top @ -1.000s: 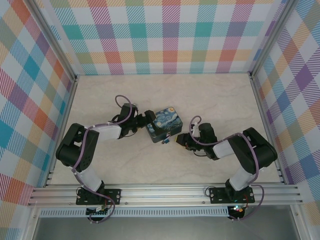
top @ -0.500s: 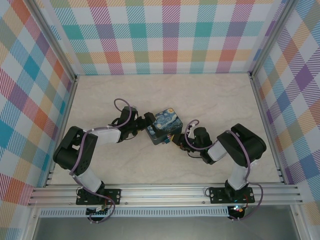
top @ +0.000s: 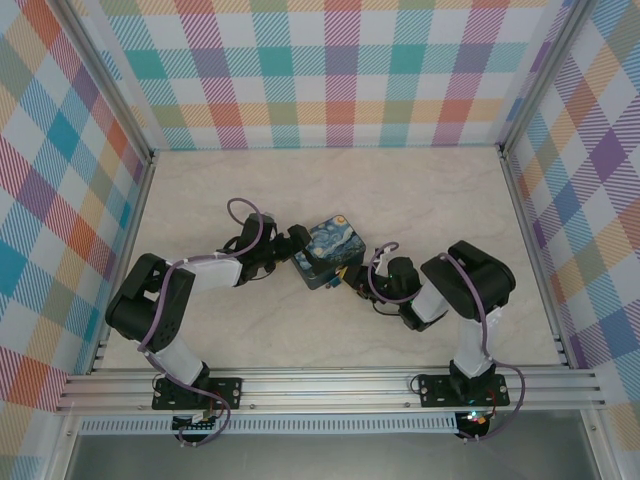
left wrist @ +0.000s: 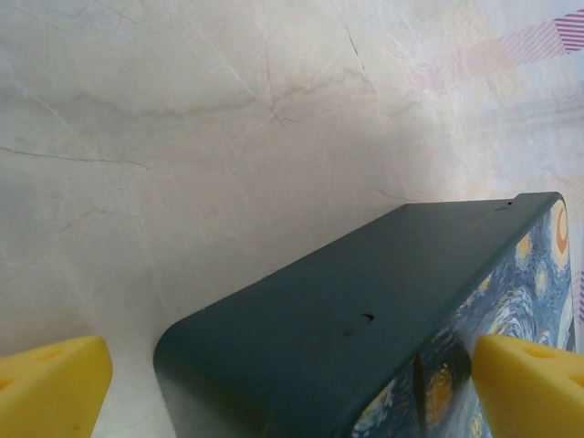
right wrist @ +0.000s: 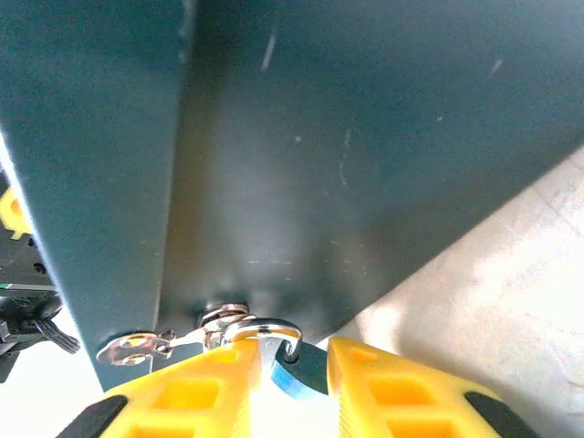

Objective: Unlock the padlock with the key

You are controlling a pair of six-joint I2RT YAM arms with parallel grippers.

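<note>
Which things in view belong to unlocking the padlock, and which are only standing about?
For the job: padlock, on the hasp of the tin; right gripper, jaws around the padlock; left gripper, jaws open astride the tin.
Just there: checked walls; metal rail.

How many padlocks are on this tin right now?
1: the padlock hangs from the hasp of the tin, between the fingers of the right gripper. Sides facing away may hide others.
</note>
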